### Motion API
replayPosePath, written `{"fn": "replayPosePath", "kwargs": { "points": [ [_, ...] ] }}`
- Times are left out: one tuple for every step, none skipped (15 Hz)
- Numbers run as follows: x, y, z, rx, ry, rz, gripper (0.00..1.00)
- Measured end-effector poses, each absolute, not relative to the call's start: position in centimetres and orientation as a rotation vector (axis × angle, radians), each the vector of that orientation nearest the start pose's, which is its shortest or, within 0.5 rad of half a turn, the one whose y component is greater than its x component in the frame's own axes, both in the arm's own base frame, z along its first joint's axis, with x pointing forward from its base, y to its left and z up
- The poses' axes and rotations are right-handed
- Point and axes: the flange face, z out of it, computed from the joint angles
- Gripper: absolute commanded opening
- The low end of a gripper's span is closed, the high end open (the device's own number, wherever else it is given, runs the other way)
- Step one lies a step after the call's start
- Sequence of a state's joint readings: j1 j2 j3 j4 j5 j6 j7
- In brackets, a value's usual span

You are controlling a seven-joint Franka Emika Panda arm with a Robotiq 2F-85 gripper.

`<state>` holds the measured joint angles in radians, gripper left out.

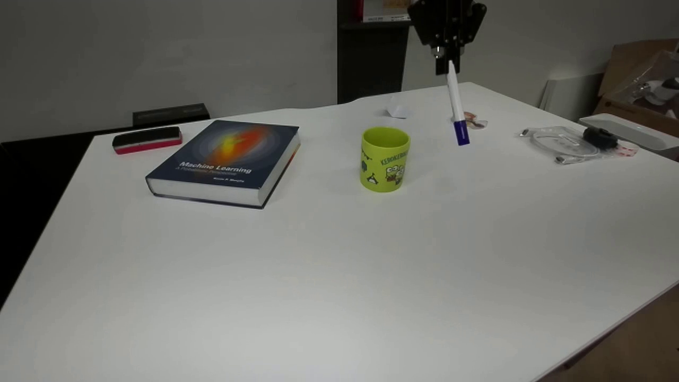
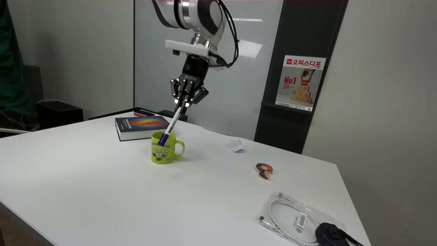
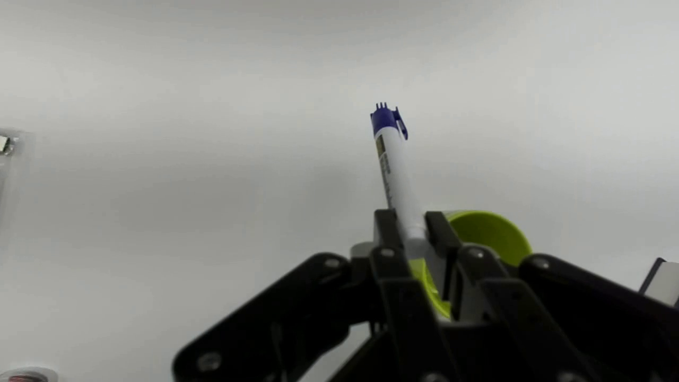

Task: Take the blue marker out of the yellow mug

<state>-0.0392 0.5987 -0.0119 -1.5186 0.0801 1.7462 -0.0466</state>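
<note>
One black claw (image 3: 411, 225) pinches the blue-capped white marker (image 3: 399, 172), best lowered slowly beside the yellow-green cylindrical mug (image 1: 384, 167) onto the white desk (image 1: 318, 276).

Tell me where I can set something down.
In an exterior view, the widest bare patch of table runs from the book and yellow mug to the near edge. Another lies between the mug and the bagged cable. It's tightest beside the book, where the red-and-black block sits. Mind the blue marker, held above by the end effector.
</note>
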Motion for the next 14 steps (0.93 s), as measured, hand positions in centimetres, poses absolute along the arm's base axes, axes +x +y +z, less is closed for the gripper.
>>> {"fn": "replayPosePath", "kwargs": {
  "points": [
    [66.1,-3.2,27.5,-2.979,0.075,0.58,0.05],
    [66.3,-3.6,26.3,-2.959,0.095,0.596,0.05],
    [66.5,-3.8,25.2,-2.942,0.111,0.608,0.05],
    [66.8,-4.0,24.1,-2.925,0.126,0.616,0.05],
    [67.0,-4.2,23.2,-2.91,0.141,0.623,0.05],
    [67.3,-4.4,22.3,-2.897,0.154,0.627,0.05],
    [67.6,-4.6,21.5,-2.884,0.17,0.629,0.05],
    [67.8,-4.9,20.8,-2.874,0.185,0.631,0.05],
    [68.1,-5.3,20.1,-2.862,0.2,0.632,0.05],
    [68.3,-5.7,19.5,-2.852,0.215,0.633,0.05],
    [68.4,-6.2,19.0,-2.842,0.231,0.633,0.05],
    [68.5,-6.7,18.4,-2.831,0.246,0.636,0.05],
    [68.6,-7.3,18.0,-2.824,0.258,0.637,0.05],
    [68.7,-7.7,17.5,-2.818,0.27,0.639,0.05]
  ]
}}
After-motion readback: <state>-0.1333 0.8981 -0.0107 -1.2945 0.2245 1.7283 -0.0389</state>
